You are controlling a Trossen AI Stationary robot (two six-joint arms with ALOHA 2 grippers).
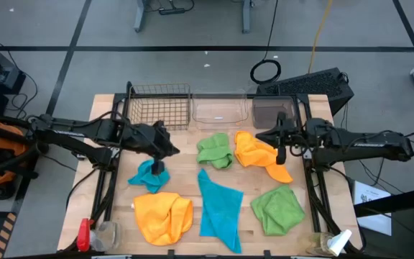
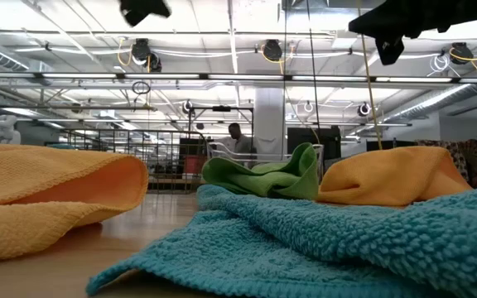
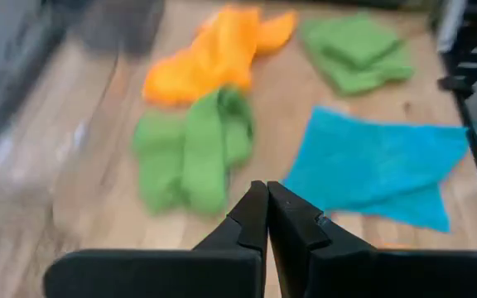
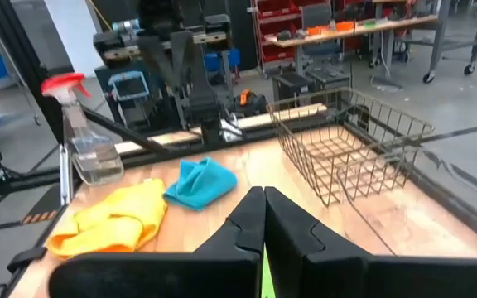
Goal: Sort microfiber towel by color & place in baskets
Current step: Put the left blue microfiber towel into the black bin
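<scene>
Six towels lie loose on the table (image 1: 185,144), none in a basket yet. The wire basket (image 1: 159,105), clear tub (image 1: 219,110) and grey tub (image 1: 272,109) stand in a row at the far edge, all apparently empty.

Left gripper (image 1: 169,146) is clenched on nothing; in its wrist view the fingers meet with no cloth between them. It hangs above the table, just near of the wire basket. The small teal towel (image 1: 149,175) lies almost directly below, slightly nearer and to the left. The arm's shadow or link overlaps its far edge, so contact can't be judged from above; the low view suggests the gripper is well up.

Right gripper (image 1: 281,150) is also clamped empty, over the right end of the far orange towel (image 1: 261,152) and just near of the grey tub.

Other towels: far green (image 1: 215,150) mid-table, big teal (image 1: 220,208) near centre, near orange (image 1: 162,216) near left, near green (image 1: 278,208) near right.

Key relation: the small teal towel is the left arm's pick, by far the closer arm. It is bunched with no clear long axis, so any approach angle should work. The move would probably be to open, drop down and slightly nearer-left, and pinch the highest fold. The right arm is equally well placed for the far orange towel.
</scene>
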